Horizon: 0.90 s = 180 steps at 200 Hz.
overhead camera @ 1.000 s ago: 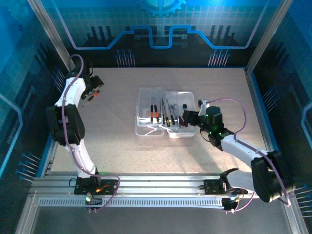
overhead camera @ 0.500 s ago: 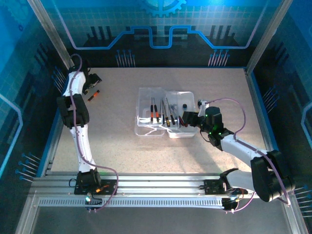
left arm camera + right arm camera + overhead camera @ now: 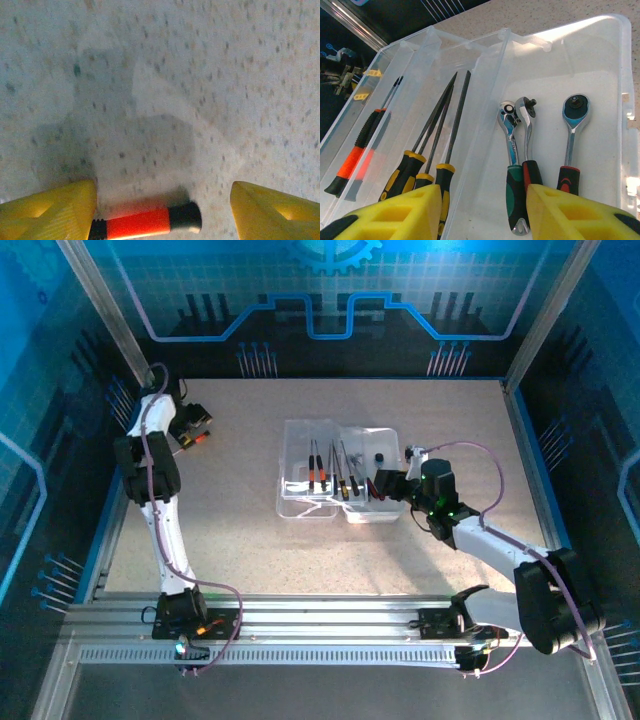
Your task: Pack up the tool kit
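Note:
The tool kit's clear plastic case (image 3: 297, 502) lies open mid-table. It holds orange-and-black screwdrivers (image 3: 357, 155), yellow-and-black screwdrivers (image 3: 422, 167) and ratchet wrenches (image 3: 512, 150) in its compartments. A loose tool with a red-and-black handle (image 3: 145, 223) lies on the table at the far left (image 3: 197, 439). My left gripper (image 3: 162, 200) is low over it, open, one yellow finger on each side; the left finger (image 3: 55, 212) is at the handle's ribbed black part. My right gripper (image 3: 482, 215) hovers open at the case's near right edge (image 3: 385, 486), above the ratchet handles.
The speckled tabletop (image 3: 230, 540) is ringed by blue printed walls and a metal post (image 3: 105, 315) close to the left arm. The case wall (image 3: 485, 50) rises just ahead of the right fingers. The rail (image 3: 320, 625) with both arm bases runs along the near edge.
The left arm has drawn up toward the back left and brought its gripper down over the red-handled tool, its jaws narrowing. The right arm has not moved.

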{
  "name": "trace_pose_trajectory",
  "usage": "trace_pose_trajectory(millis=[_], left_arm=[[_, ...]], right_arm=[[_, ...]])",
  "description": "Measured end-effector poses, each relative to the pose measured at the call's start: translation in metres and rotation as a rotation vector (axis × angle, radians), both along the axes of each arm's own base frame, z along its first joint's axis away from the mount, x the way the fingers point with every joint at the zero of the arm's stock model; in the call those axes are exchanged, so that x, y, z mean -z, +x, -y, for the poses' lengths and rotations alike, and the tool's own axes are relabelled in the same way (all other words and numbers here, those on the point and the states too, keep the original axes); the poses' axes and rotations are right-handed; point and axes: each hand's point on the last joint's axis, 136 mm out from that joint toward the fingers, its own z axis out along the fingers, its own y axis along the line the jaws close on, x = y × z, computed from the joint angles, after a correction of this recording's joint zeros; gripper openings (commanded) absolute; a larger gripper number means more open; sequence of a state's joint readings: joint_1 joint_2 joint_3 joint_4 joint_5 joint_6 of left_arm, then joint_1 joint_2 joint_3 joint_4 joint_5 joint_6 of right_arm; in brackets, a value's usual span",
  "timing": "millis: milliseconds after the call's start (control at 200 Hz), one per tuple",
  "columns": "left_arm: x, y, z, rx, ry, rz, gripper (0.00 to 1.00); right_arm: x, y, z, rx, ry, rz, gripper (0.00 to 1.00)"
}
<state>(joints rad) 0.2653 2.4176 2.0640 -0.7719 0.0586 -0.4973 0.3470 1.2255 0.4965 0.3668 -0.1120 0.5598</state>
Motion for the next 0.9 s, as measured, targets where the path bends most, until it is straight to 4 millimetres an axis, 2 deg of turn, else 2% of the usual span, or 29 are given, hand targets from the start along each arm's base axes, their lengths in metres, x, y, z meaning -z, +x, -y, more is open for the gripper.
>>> trace_pose_trajectory(millis=[325, 430, 570, 670, 780, 900], left_arm=[[0.001, -0.044, 0.063, 0.098, -0.011, -0.056, 0.69], [0.001, -0.055, 0.074, 0.116, -0.015, -0.073, 0.69], [-0.003, -0.07, 0.076, 0.117, -0.017, -0.087, 0.69], [-0.018, -0.076, 0.077, 0.118, -0.014, -0.074, 0.7], [-0.047, -0.082, 0.077, 0.117, 0.002, -0.021, 0.7], [-0.076, -0.099, 0.073, 0.096, 0.044, 0.023, 0.69]], right_arm=[[0.0, 0.0, 0.0, -0.001, 0.001, 0.0, 0.49], [0.0, 0.0, -0.001, -0.003, 0.003, 0.0, 0.49], [-0.001, 0.0, -0.001, -0.003, 0.004, 0.002, 0.49], [-0.002, 0.0, -0.001, -0.002, 0.007, 0.001, 0.48], [-0.002, -0.001, -0.001, -0.002, 0.011, -0.001, 0.48], [-0.002, -0.002, -0.003, -0.014, 0.018, -0.004, 0.48]])
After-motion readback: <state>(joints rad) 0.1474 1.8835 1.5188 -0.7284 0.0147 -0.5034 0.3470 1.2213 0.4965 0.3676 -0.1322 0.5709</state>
